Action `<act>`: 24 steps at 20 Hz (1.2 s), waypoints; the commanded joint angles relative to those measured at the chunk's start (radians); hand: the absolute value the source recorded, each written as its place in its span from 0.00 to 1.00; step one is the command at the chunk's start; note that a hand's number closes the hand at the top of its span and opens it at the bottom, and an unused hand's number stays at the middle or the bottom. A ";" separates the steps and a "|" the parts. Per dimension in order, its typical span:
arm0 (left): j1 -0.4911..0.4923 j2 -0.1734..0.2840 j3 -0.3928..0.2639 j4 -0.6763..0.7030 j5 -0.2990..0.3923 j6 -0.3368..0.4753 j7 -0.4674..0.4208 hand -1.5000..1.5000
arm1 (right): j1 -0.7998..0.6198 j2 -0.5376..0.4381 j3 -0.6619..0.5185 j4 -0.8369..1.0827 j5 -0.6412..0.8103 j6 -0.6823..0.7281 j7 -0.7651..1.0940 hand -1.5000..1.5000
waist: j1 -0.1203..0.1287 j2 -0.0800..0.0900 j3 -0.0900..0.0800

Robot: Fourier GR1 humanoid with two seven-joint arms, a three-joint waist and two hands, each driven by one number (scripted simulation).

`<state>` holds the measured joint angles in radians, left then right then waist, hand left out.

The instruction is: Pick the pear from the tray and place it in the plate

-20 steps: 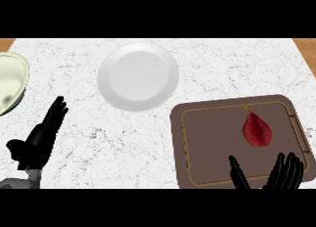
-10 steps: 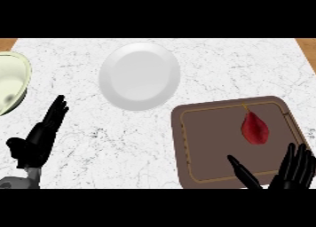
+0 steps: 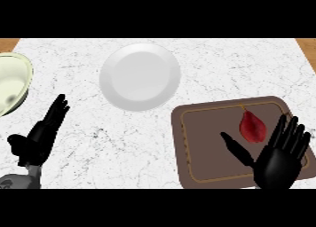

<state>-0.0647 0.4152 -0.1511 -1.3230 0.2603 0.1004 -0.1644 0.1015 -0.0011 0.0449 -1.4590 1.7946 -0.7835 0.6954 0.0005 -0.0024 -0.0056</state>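
Right now the pear (image 3: 253, 126) lies on the brown tray (image 3: 207, 146), toward its far right part, stem pointing away from the robot. The right hand (image 3: 278, 157) hovers over the tray just beside it, fingers straight and spread, thumb out to the left, holding nothing. The left hand (image 3: 41, 137) rests open near the left edge, fingers up. The white plate (image 3: 140, 76) sits close by, up and to the left of the tray. I'd guess the pear is light, fairly stiff, smooth-skinned and apt to roll; taking it round the fat lower belly looks safest, not the narrow stem end.
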 commanded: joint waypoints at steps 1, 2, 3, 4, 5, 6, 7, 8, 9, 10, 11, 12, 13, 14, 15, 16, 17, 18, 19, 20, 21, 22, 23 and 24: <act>0.022 -0.049 -0.004 -0.020 -0.052 0.043 -0.008 0.50 | -0.039 0.001 0.086 -0.055 0.114 0.150 0.159 0.00 | 0.001 0.001 0.005; 0.026 -0.028 0.023 -0.014 -0.032 -0.015 -0.002 0.50 | -0.080 0.001 0.058 0.036 0.077 0.124 0.111 0.00 | 0.002 0.002 0.006; -0.025 -0.040 0.017 -0.003 -0.044 0.013 0.015 0.50 | -0.098 0.001 0.046 -0.024 -0.016 0.218 0.018 1.00 | 0.000 0.002 0.005; -0.053 -0.054 0.004 -0.016 -0.035 0.019 0.069 0.50 | -0.123 0.001 0.100 0.057 0.050 0.211 0.089 1.00 | 0.002 0.003 0.006; 0.006 -0.039 0.025 0.030 -0.043 -0.014 -0.021 0.50 | -0.121 0.001 0.119 0.074 0.065 0.212 0.105 1.00 | 0.004 0.003 0.005; 0.042 -0.047 0.010 -0.054 -0.060 0.010 0.008 0.50 | -0.138 -0.004 0.052 0.103 0.054 0.195 0.042 1.00 | 0.005 0.002 0.006; -0.005 -0.011 0.058 -0.005 -0.037 -0.050 0.036 0.50 | -0.183 -0.004 0.041 0.139 0.031 0.168 0.034 1.00 | 0.003 0.003 0.006; 0.040 -0.051 0.032 -0.043 -0.068 -0.011 0.021 0.50 | -0.188 -0.007 0.027 0.161 0.058 0.171 0.049 1.00 | 0.004 0.002 0.006; 0.026 -0.038 0.056 -0.048 -0.056 -0.022 0.043 0.50 | -0.211 -0.024 0.017 0.206 0.029 0.139 0.026 1.00 | 0.004 0.003 0.006; 0.023 -0.026 0.087 0.017 -0.049 -0.078 -0.021 0.50 | -0.212 -0.030 0.027 0.170 0.002 0.149 0.002 1.00 | 0.002 0.003 0.006; 0.015 -0.076 0.051 -0.049 -0.075 -0.025 0.043 0.50 | -0.220 0.001 0.046 0.195 0.058 0.158 0.056 1.00 | 0.002 0.002 0.006; 0.070 -0.077 0.044 -0.099 -0.095 -0.002 0.037 0.50 | -0.180 0.001 0.097 0.154 0.105 0.157 0.093 1.00 | 0.003 0.002 0.006; 0.030 -0.069 0.067 -0.062 -0.084 -0.039 0.044 0.50 | -0.202 -0.014 0.055 0.181 0.090 0.109 0.040 1.00 | 0.002 0.002 0.006; 0.032 -0.053 0.088 0.017 -0.075 -0.072 -0.023 0.50 | -0.149 0.000 0.153 0.093 0.163 0.170 0.119 1.00 | -0.001 0.002 0.005; -0.006 -0.081 0.058 0.002 -0.092 -0.027 -0.002 0.50 | -0.219 -0.086 0.058 0.200 -0.108 0.185 -0.093 1.00 | 0.002 0.005 0.006; -0.007 -0.079 0.039 -0.019 -0.094 -0.021 0.031 0.50 | -0.235 -0.077 0.088 0.193 -0.235 0.263 -0.172 1.00 | 0.011 0.008 0.007; 0.003 -0.056 0.053 -0.024 -0.069 -0.057 0.026 0.50 | -0.269 -0.063 0.083 0.235 -0.290 0.323 -0.197 1.00 | 0.042 0.016 0.008; -0.008 -0.072 0.036 -0.022 -0.088 -0.044 0.011 0.50 | -0.250 -0.052 0.098 0.247 -0.346 0.350 -0.236 1.00 | 0.047 0.024 0.010; -0.018 -0.073 0.043 -0.016 -0.079 -0.049 0.009 0.50 | -0.242 -0.017 0.126 0.255 -0.382 0.404 -0.259 1.00 | 0.062 0.033 0.010; -0.022 -0.073 0.037 -0.023 -0.083 -0.051 0.005 0.50 | -0.232 -0.013 0.137 0.242 -0.426 0.462 -0.292 1.00 | 0.068 0.035 0.011; -0.018 -0.076 0.031 -0.018 -0.083 -0.052 0.023 0.50 | -0.258 -0.063 0.114 0.227 -0.479 0.492 -0.352 1.00 | 0.062 0.030 0.011; -0.014 -0.086 0.019 -0.023 -0.088 -0.049 0.022 0.50 | -0.292 -0.091 0.097 0.215 -0.534 0.536 -0.400 1.00 | 0.060 0.024 0.010; -0.025 -0.083 0.024 -0.013 -0.099 -0.038 0.016 0.50 | -0.323 -0.112 0.080 0.201 -0.599 0.566 -0.457 1.00 | 0.049 0.020 0.009; -0.013 -0.085 0.030 -0.016 -0.092 -0.039 0.014 0.50 | -0.359 -0.155 0.053 0.189 -0.653 0.609 -0.514 1.00 | 0.050 0.016 0.009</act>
<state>-0.0768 0.3377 -0.1178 -1.3418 0.1734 0.0571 -0.1483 -0.1692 -0.1118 0.1202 -1.3185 1.3486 -0.3149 0.3607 0.0372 -0.0037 -0.0196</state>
